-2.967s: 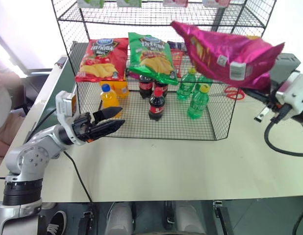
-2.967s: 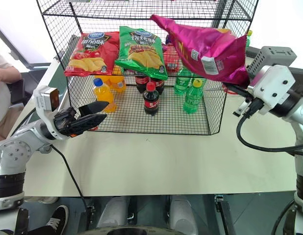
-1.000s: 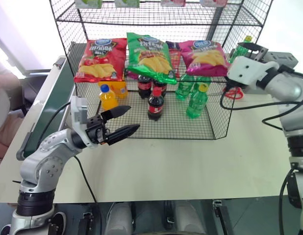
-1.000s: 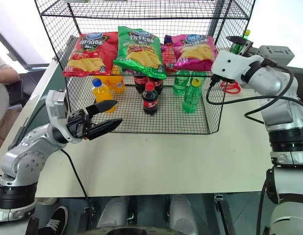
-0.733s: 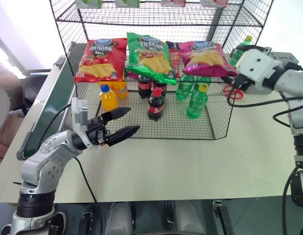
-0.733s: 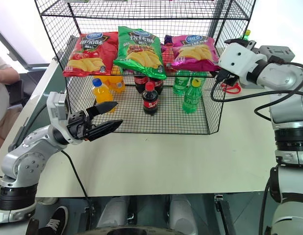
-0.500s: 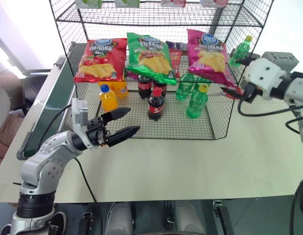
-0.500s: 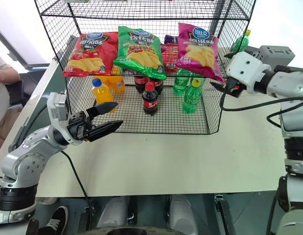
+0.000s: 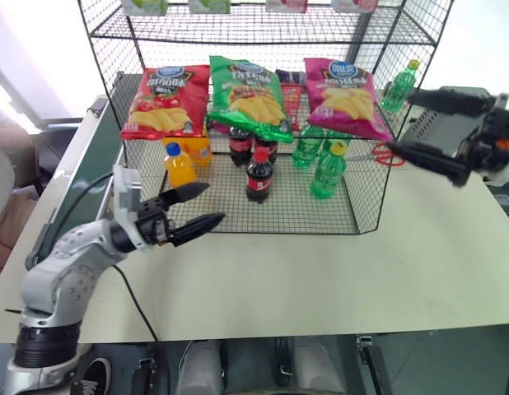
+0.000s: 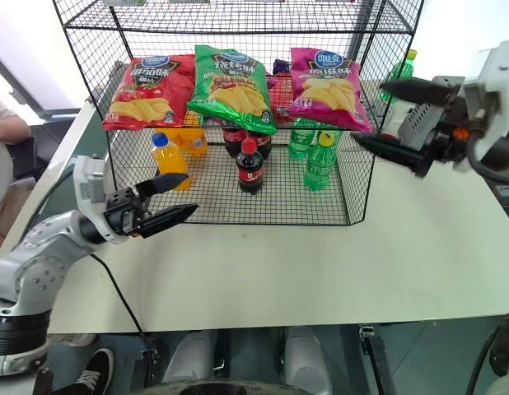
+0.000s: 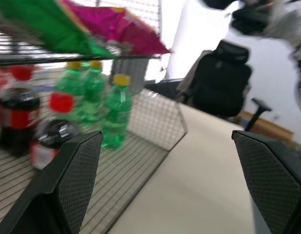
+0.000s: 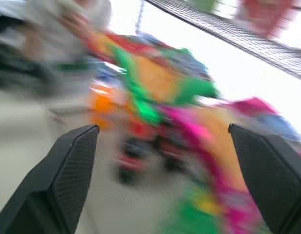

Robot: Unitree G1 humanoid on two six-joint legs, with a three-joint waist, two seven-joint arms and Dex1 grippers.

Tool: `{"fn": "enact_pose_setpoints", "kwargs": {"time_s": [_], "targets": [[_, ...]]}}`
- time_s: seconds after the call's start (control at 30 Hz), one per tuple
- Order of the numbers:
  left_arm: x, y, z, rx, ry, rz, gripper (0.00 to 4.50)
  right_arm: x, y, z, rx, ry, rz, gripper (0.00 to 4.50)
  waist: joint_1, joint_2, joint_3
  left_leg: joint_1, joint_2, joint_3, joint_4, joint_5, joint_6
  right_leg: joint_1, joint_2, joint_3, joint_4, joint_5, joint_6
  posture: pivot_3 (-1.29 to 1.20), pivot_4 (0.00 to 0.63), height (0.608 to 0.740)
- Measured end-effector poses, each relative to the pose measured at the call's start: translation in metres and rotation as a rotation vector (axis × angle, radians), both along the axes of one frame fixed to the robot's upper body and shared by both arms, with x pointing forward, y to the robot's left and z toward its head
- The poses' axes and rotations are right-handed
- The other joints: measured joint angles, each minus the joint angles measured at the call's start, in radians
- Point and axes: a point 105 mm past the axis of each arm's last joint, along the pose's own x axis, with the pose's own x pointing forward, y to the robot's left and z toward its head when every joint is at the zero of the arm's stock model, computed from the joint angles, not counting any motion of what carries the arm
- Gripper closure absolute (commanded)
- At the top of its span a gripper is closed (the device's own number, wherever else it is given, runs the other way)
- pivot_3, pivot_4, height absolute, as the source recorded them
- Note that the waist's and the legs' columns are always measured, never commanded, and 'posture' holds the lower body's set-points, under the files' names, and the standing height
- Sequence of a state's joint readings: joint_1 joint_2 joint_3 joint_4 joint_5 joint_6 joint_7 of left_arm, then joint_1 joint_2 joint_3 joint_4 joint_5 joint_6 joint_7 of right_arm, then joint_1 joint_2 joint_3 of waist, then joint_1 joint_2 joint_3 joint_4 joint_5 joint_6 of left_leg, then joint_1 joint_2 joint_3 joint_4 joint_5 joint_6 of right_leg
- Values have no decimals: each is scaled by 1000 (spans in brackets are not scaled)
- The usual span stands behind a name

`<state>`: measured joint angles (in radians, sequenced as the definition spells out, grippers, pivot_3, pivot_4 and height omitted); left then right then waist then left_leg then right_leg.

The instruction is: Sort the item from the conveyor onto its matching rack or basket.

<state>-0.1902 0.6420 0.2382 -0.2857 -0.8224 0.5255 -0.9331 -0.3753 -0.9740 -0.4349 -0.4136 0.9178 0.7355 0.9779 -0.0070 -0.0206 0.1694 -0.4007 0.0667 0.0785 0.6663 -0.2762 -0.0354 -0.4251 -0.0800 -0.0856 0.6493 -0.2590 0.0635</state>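
Currently the magenta chip bag (image 9: 347,97) lies on the black wire rack (image 9: 386,193) tier beside the green bag (image 9: 250,96). Left tool (image 9: 193,206) and right tool (image 10: 399,119): fingers apart, empty. Judged light, crinkly, slippery, crushable; pinch a sealed edge.

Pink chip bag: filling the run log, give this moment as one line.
pink chip bag: on rack shelf, beside green bag | right gripper: open, empty | left gripper: open, empty
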Motion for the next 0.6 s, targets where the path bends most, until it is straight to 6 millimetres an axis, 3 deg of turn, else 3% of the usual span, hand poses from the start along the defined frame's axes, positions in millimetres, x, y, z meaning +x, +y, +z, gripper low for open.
{"fn": "enact_pose_setpoints", "kwargs": {"time_s": [0.1,0.23,0.4,0.5,0.6], "targets": [[3,13,-1,64,-17,59,0,-6,24,-37,69,139,50,60,0,0,0,0,-1,1,0,0,1,0,-1,1,-1,0,0,0,150,740],[-17,38,-27,156,125,89,0,-8,47,-84,122,277,76,60,-8,2,1,-1,0,1,0,-1,1,-2,-1,2,0,0,0,0,150,740],[-24,51,-31,168,153,169,0,-4,44,-86,83,255,63,60,13,2,1,-2,-1,1,1,-1,1,-2,-1,1,0,0,0,0,150,740],[-25,58,-24,183,120,228,0,-5,35,-86,32,270,65,60,20,2,1,-2,-1,1,1,-1,1,-2,-1,2,-1,0,0,0,150,740],[-28,66,-30,233,138,274,0,-4,22,-83,-8,272,48,60,19,2,1,-2,-1,1,1,-1,2,-2,-1,1,-1,0,0,0,150,740]]}}
